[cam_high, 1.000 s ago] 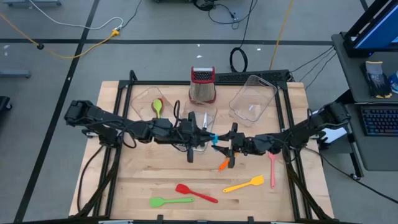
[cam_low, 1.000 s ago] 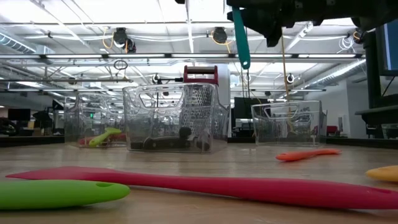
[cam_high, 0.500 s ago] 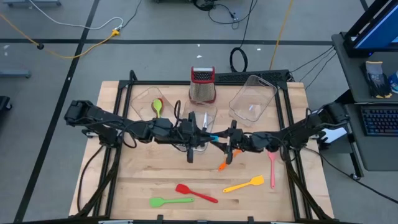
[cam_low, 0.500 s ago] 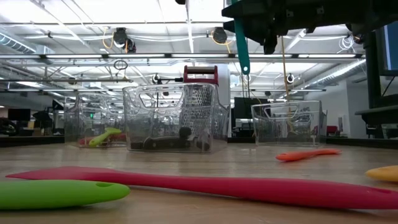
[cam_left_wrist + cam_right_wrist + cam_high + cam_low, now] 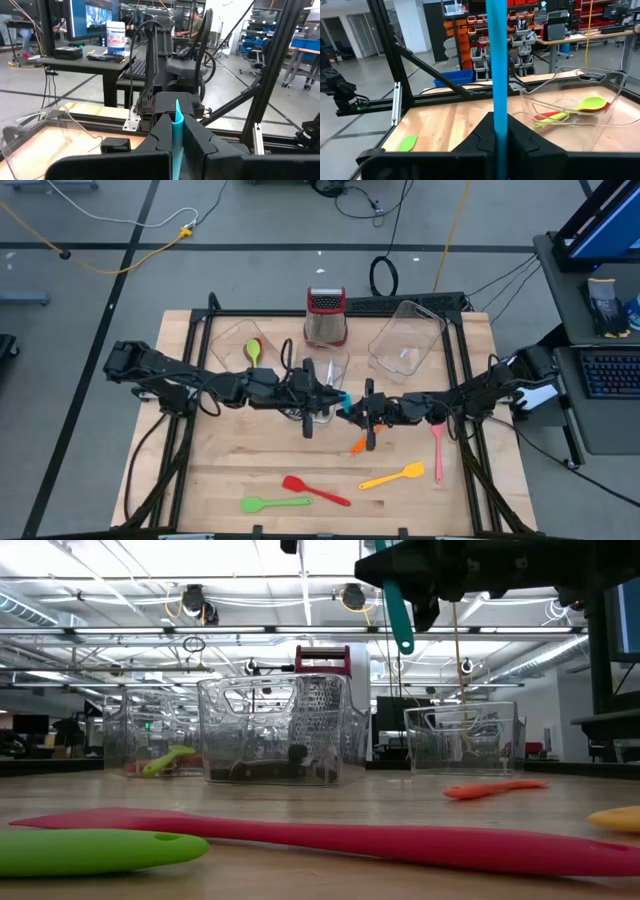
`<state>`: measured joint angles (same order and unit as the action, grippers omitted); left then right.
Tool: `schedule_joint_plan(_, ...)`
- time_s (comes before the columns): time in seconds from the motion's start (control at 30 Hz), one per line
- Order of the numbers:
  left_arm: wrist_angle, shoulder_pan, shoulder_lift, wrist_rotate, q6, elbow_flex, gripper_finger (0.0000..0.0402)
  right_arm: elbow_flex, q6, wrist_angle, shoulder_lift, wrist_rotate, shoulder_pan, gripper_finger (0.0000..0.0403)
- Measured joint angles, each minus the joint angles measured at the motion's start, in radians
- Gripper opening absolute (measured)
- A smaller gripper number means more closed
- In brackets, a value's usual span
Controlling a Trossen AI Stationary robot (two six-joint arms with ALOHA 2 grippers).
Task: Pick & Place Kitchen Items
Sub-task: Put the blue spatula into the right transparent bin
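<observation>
A blue spatula (image 5: 342, 402) is held in the air over the table's middle, next to the middle clear tub (image 5: 322, 375), which holds black-handled knives. My left gripper (image 5: 330, 397) reaches in from the table's left and my right gripper (image 5: 353, 411) from the right. They meet at the spatula and both are shut on it. In the low view the spatula (image 5: 397, 610) hangs tilted below the dark grippers. Orange (image 5: 358, 445), pink (image 5: 438, 448), yellow (image 5: 392, 476), red (image 5: 315, 490) and green (image 5: 274, 503) utensils lie flat on the table. My left gripper pinches the blue spatula between its two fingers, and a thin blue strip (image 5: 176, 127) stands up between them. The fingers come level from the table's left. Which part of the spatula it is cannot be told. My right gripper pinches the spatula's shaft (image 5: 496, 117) between its two fingers, level from the table's right and across the shaft. The shaft stands upright above the fingers. Its lower end (image 5: 403, 638) hangs tilted, clear of the table.
A clear tub (image 5: 240, 345) at the far left holds a green spoon (image 5: 254, 352) and a red utensil. Another clear tub (image 5: 405, 340) stands at the far right. A steel grater (image 5: 326, 318) with a red top stands behind the middle tub. Black frame rails edge the table.
My right gripper has moved a little toward the table's left, closer to my left gripper. The blue spatula has tipped from hanging straight to slanting, its lower end swinging toward the table's right while its upper part stays in place.
</observation>
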<state>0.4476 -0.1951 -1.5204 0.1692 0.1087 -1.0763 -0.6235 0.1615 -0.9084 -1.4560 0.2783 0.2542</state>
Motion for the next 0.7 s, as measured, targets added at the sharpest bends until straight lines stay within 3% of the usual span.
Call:
schedule_joint_plan(0.13, -0.011, 0.004, 0.000, -0.005, 0.001, 0.000, 0.0014, 0.000, 0.006, 0.002, 0.000, 0.004, 0.002, 0.0007)
schedule_joint_plan(0.3, -0.031, 0.003, 0.002, 0.021, -0.031, 0.000, 0.0073, 0.001, 0.016, 0.005, 0.006, 0.013, 0.001, 0.0005)
schedule_joint_plan(0.6, -0.112, 0.000, 0.063, 0.216, -0.180, 0.001, 0.0182, 0.001, 0.016, 0.065, 0.069, 0.118, -0.004, 0.0005)
schedule_joint_plan(0.7, -0.219, 0.001, 0.110, 0.273, -0.200, -0.001, 0.0206, 0.001, 0.014, 0.121, 0.128, 0.179, -0.017, 0.0005)
